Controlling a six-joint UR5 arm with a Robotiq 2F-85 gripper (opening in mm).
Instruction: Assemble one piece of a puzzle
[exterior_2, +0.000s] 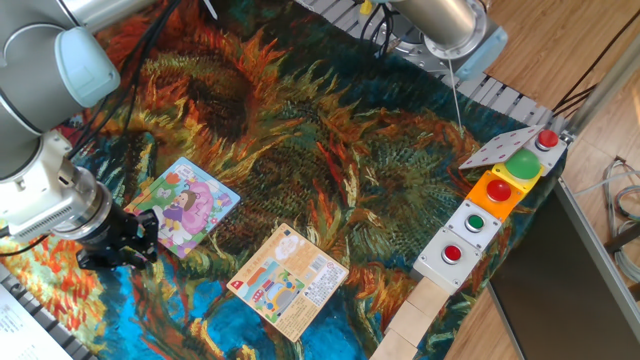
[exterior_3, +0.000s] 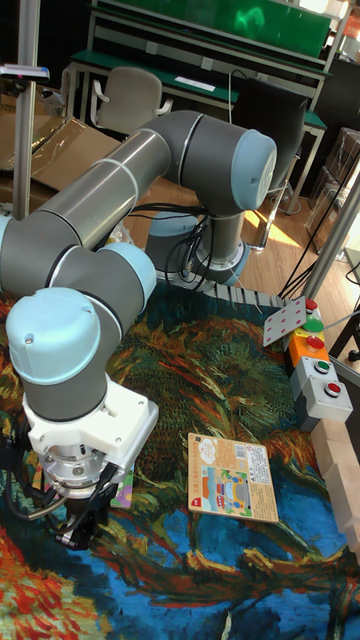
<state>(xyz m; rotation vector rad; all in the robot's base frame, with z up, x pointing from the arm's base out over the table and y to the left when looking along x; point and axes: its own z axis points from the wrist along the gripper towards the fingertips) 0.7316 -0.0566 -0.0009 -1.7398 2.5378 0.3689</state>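
Observation:
The puzzle (exterior_2: 185, 205), a square cartoon board with a girl in purple and pink, lies flat on the patterned cloth at the left. In the tall fixed view only a sliver of the puzzle (exterior_3: 126, 489) shows beside the wrist. My gripper (exterior_2: 122, 250) points down at the cloth just off the board's lower left corner, its black fingers close to the surface. From the tall fixed view the gripper (exterior_3: 80, 522) is seen under the white wrist flange. The piece is hidden, and the jaw gap cannot be made out.
An orange-peach printed card (exterior_2: 289, 278) lies right of the board. A row of button boxes (exterior_2: 487, 213) and wooden blocks (exterior_2: 420, 315) line the right edge. The arm's base (exterior_2: 450, 25) stands at the back. Cables hang over the left side.

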